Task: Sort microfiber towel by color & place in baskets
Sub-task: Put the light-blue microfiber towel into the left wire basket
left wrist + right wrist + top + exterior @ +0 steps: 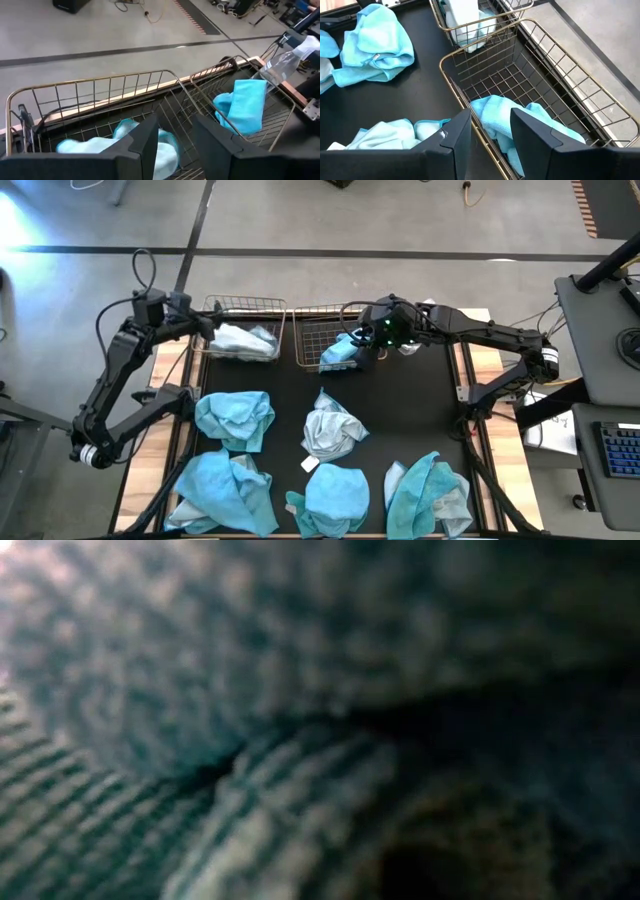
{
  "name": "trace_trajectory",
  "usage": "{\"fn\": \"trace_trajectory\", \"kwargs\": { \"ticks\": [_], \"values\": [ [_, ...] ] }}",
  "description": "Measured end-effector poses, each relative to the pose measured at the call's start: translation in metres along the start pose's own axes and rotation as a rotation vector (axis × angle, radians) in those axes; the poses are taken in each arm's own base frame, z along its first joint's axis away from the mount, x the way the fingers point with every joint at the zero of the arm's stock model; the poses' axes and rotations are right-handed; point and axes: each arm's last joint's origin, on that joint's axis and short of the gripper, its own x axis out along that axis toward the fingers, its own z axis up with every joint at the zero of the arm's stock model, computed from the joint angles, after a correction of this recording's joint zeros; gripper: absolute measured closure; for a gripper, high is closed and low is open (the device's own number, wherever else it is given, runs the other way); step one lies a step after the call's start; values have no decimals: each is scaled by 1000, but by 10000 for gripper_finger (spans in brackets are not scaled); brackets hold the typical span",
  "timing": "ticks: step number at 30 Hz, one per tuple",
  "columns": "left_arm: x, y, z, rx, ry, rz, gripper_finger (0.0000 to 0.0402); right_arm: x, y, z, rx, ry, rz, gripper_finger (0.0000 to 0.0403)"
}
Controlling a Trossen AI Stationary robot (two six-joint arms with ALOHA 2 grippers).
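A: So, starting at the bottom edge of the high view, how much is left?

B: Quite a lot, I'd say. Three turquoise towels lie along the bottom: one at lower left (225, 492), one at lower middle (332, 498), one at lower right (428, 494). Just above them sit another turquoise towel (235, 418) and a pale grey towel (333, 430) mid-frame. All five are loose on the black surface (400, 410).

A: And the baskets further up?

B: The left basket (215, 308) holds a pale towel (243, 339); the right basket (312, 330) holds one turquoise towel (342, 350), draped at its near rim. So two sorted, five to go.

A: The hands?

B: The left hand (172, 145) hovers over the left basket, fingers apart and empty. The right hand (490, 135) hangs over the right basket, fingers apart, the turquoise towel lying below them.
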Motion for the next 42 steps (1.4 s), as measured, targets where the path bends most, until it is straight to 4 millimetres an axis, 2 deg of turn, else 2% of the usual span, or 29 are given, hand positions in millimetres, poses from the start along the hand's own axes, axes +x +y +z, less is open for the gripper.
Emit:
{"fn": "trace_trajectory", "kwargs": {
  "ticks": [5,12,21,27,32,42],
  "values": [
    [-4,-4,1,35,-29,-71,294,0,0,-1,10,8,1,275],
    [-21,-21,-1,109,-45,-447,294,-1,8,-6,13,57,55,273],
    [-57,-39,-11,216,-164,-586,294,-3,39,-15,-44,82,128,277],
    [-71,-46,-8,254,-245,-695,294,-5,48,-17,-62,82,148,276],
    [-60,-46,-8,259,-193,-786,294,-5,48,-17,-63,82,147,275],
    [-10,-41,-23,195,-163,-889,294,-4,48,-17,-50,82,141,275]
  ]
}}
